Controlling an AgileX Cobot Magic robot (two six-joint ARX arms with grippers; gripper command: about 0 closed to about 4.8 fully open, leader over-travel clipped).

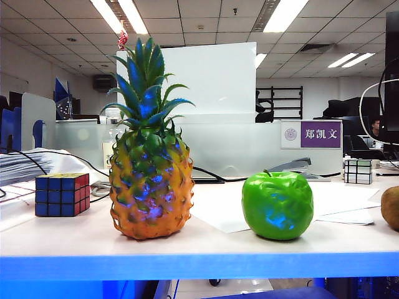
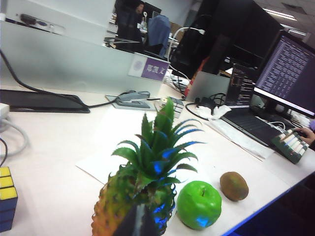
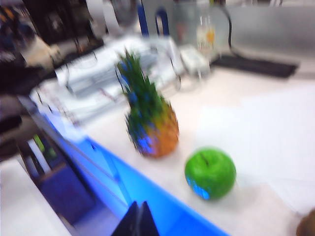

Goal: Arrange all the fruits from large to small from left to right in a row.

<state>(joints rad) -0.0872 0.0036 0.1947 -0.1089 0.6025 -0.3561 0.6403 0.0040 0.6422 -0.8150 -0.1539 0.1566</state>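
Three fruits stand in a row along the table's front. The tall orange-yellow pineapple (image 1: 151, 180) is on the left, the glossy green apple (image 1: 277, 205) is in the middle, and the brown kiwi (image 1: 391, 207) is cut by the right edge. Neither gripper shows in the exterior view. In the left wrist view my left gripper (image 2: 140, 209) hangs shut and empty just in front of the pineapple (image 2: 142, 187), with the apple (image 2: 198, 204) and kiwi (image 2: 234, 186) beyond it. My right gripper (image 3: 138, 205) is shut and empty off the table's blue front edge, well away from the pineapple (image 3: 152, 123) and apple (image 3: 210, 173).
A dark multicoloured puzzle cube (image 1: 61, 194) sits left of the pineapple. A small white-green cube (image 1: 358, 170) and a stapler (image 1: 293, 167) stand at the back right. Paper sheets (image 1: 340, 202) lie under and behind the apple. Cables and a divider wall line the back.
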